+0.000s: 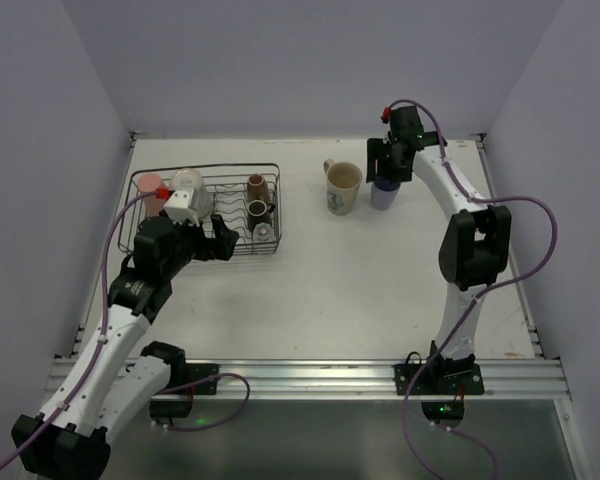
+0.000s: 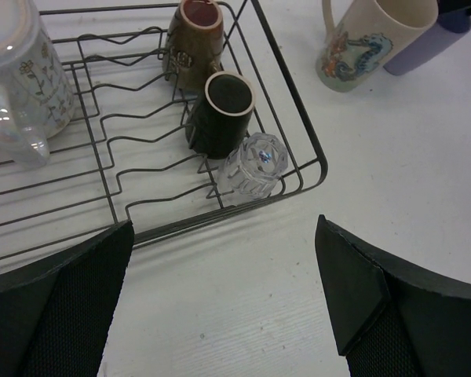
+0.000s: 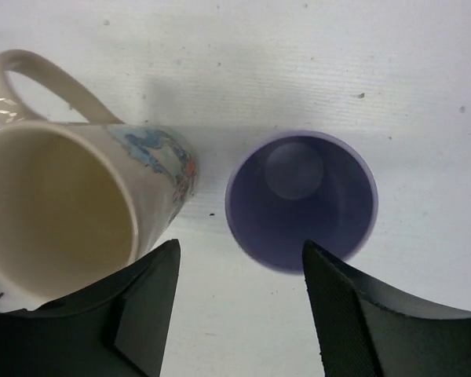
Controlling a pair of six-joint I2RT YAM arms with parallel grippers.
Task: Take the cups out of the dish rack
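Observation:
The dark wire dish rack sits at the far left. In it are a salmon-pink tumbler, a pale mug, a brown cup, a black mug and a clear glass. The cream printed mug and the lavender tumbler stand upright on the table to its right. My left gripper is open and empty over the rack's near edge. My right gripper is open just above the lavender tumbler, beside the cream mug.
In the left wrist view the glass, black mug and brown cup lie in the rack's right corner, with the pale mug at the left. Side walls bound the white table.

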